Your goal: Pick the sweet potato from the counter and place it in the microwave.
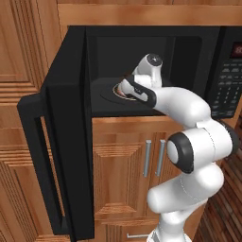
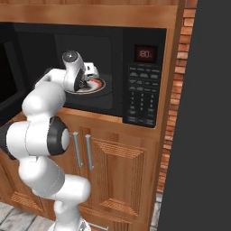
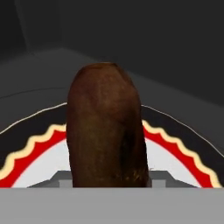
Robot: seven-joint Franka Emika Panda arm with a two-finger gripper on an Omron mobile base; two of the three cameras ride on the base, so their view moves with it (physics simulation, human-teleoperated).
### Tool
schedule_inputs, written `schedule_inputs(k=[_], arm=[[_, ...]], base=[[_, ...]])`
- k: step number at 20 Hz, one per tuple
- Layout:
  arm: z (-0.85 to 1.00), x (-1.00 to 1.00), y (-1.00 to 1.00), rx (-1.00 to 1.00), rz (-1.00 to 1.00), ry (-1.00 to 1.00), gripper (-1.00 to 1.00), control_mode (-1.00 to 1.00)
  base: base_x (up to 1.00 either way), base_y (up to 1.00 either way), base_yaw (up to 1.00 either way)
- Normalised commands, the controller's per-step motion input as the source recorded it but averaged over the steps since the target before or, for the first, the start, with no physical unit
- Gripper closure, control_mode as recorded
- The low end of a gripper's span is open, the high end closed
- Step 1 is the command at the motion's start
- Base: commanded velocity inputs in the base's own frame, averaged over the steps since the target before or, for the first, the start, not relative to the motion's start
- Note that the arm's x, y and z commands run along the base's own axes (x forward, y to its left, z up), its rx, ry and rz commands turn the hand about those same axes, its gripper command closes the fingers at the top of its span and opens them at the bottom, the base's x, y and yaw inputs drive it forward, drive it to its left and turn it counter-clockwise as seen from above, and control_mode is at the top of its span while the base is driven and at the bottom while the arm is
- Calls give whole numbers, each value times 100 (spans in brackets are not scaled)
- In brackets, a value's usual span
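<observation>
The sweet potato [image 3: 105, 127] stands directly ahead of the gripper [image 2: 90, 74], clamped between its jaws, over the red-ringed plate [image 3: 39, 153] inside the microwave [image 1: 198, 52]. Step in hand: placement. Next move, as judged: lower slightly, release onto the plate, withdraw past the door [image 1: 66, 132].

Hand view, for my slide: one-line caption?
Sweet potato held over the red-ringed plate inside the dark microwave.

White arm [image 2: 43, 135] reaching into open black microwave [image 2: 140, 81], end effector [image 2: 90, 72] over turntable [image 2: 97, 85]
</observation>
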Motion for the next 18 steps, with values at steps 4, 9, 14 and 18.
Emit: schedule_inputs(k=[4, 9, 14, 18], arm=[[0, -4, -8, 0, -2, 0, -100, -100], [0, -5, -16, 0, -4, -3, -100, -100], [8, -46, -20, 1, -1, -12, -100, -100], [13, -100, -5, 5, -2, -14, -100, -100]], base=[[0, 0, 0], [0, 0, 0], [0, 0, 0], [0, 0, 0]])
